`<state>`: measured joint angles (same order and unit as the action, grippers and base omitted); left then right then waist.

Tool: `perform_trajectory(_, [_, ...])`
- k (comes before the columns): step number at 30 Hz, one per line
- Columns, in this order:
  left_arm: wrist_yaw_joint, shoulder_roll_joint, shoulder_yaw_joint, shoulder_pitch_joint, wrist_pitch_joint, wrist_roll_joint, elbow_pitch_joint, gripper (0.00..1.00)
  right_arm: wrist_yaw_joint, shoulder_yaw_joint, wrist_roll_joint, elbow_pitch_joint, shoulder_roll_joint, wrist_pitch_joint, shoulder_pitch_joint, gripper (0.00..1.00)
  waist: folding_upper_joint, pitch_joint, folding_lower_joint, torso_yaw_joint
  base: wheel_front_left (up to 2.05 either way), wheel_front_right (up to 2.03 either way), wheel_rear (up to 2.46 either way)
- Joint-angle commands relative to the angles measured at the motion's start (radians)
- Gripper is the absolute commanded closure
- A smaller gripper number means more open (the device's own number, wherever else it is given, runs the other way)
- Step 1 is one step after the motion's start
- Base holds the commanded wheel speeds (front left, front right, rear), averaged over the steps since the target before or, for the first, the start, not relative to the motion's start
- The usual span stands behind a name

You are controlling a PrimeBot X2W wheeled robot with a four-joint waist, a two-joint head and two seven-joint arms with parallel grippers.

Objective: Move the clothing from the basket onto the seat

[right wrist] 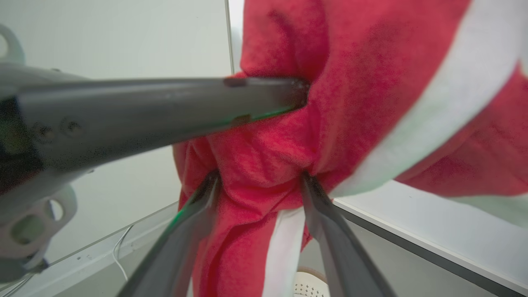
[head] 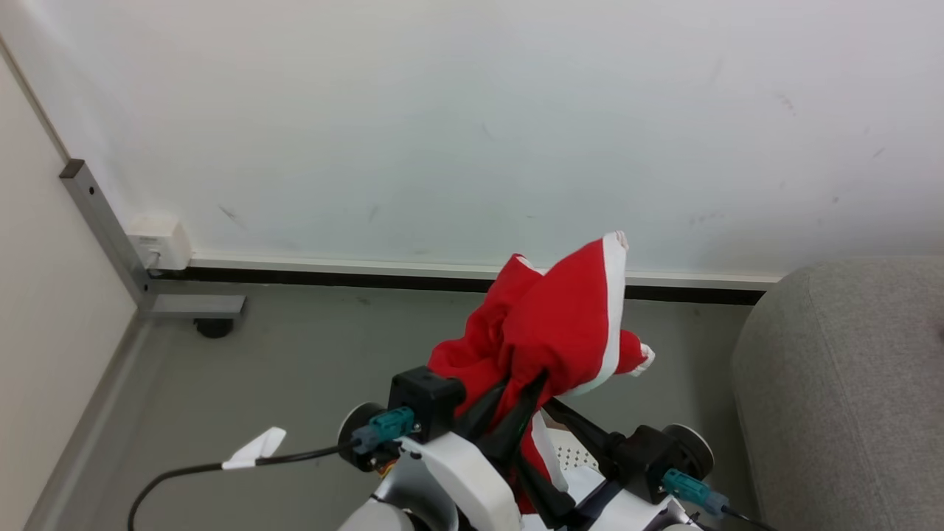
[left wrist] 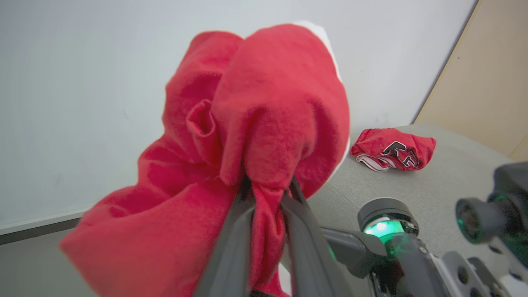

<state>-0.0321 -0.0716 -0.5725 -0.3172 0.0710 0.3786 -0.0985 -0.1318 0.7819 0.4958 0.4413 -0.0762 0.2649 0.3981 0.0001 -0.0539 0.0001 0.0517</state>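
A red garment with white striped trim (head: 560, 324) hangs bunched in the air above the floor, left of the seat (head: 848, 383). My left gripper (left wrist: 268, 183) is shut on a fold of it, fingertips buried in the cloth. My right gripper (right wrist: 260, 181) stands open just beside it, its fingers spread with red cloth lying between them. A second red garment (left wrist: 392, 152) with black-and-white numerals lies crumpled on the grey seat (left wrist: 433, 185). A small piece of the white perforated basket (head: 575, 453) shows below the grippers.
A pale wall with a dark baseboard (head: 332, 276) runs behind. A grey metal post (head: 103, 221) with a white box (head: 158, 240) stands at the left. A black cable with a white tag (head: 254, 448) trails over the grey floor.
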Motion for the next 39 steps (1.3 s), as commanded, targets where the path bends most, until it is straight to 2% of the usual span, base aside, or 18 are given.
perform_trajectory(1, [-0.005,0.004,-0.005,0.019,0.006,0.013,0.009,1.0,0.002,-0.009,-0.01,0.016,0.004,-0.001,0.014,0.0,-0.0001,0.0,-0.0001,0.006,0.0,0.0,0.0])
perform_trajectory(2, [-0.005,0.003,-0.007,0.02,0.01,0.016,0.014,1.0,0.002,-0.016,-0.016,0.024,0.007,-0.001,0.015,0.0,-0.0001,0.0,-0.0001,0.008,0.0,0.0,0.0])
perform_trajectory(3, [-0.004,0.004,-0.009,0.021,0.012,0.02,0.019,1.0,0.002,-0.026,-0.022,0.029,0.01,-0.001,0.016,0.36,-0.0001,0.0,-0.0001,0.011,0.0,0.0,0.0])
perform_trajectory(4, [-0.003,0.004,-0.01,0.022,0.013,0.021,0.022,1.0,0.002,-0.036,-0.025,0.03,0.013,-0.001,0.017,0.65,-0.0001,0.001,-0.0001,0.013,0.0,0.0,0.0])
perform_trajectory(5, [-0.002,0.003,-0.011,0.024,0.017,0.022,0.024,1.0,0.002,-0.04,-0.027,0.03,0.017,-0.001,0.015,1.0,-0.0001,0.001,-0.0001,0.015,0.0,0.0,0.0])
perform_trajectory(16, [0.027,-0.012,-0.001,0.043,0.018,0.032,0.028,1.0,0.002,-0.062,-0.017,-0.001,0.024,0.0,0.001,1.0,-0.0001,0.001,-0.0001,0.01,0.0,0.0,0.0])
perform_trajectory(17, [0.03,-0.011,-0.001,0.045,0.018,0.035,0.029,0.87,0.002,-0.068,-0.022,-0.006,0.024,0.0,-0.002,1.0,-0.0001,0.001,-0.0001,0.009,0.0,0.0,0.0])
perform_trajectory(18, [0.03,-0.01,0.0,0.045,0.017,0.037,0.03,0.64,0.002,-0.073,-0.024,-0.01,0.024,0.0,-0.005,1.0,-0.0001,0.001,-0.0001,0.01,0.0,0.0,0.0])
perform_trajectory(19, [0.032,-0.011,0.001,0.046,0.014,0.038,0.032,0.36,0.002,-0.079,-0.03,-0.013,0.024,0.0,-0.009,1.0,-0.0001,0.001,-0.0001,0.01,0.0,0.0,0.0])
perform_trajectory(20, [0.033,-0.013,0.003,0.047,0.009,0.04,0.034,0.0,0.002,-0.084,-0.035,-0.017,0.024,0.0,-0.012,1.0,-0.0001,0.001,-0.0001,0.01,0.0,0.0,0.0])
perform_trajectory(29, [0.016,-0.047,0.014,0.076,-0.015,0.056,0.06,0.0,0.002,-0.139,-0.067,-0.048,0.015,-0.001,-0.035,1.0,-0.0001,-0.001,-0.0001,0.013,0.0,0.0,0.0])
perform_trajectory(39, [0.018,-0.112,0.006,0.105,-0.078,-0.001,0.049,0.0,0.002,-0.21,-0.091,-0.098,-0.018,-0.001,-0.055,1.0,-0.0001,-0.001,-0.0001,0.004,0.0,0.0,0.0])
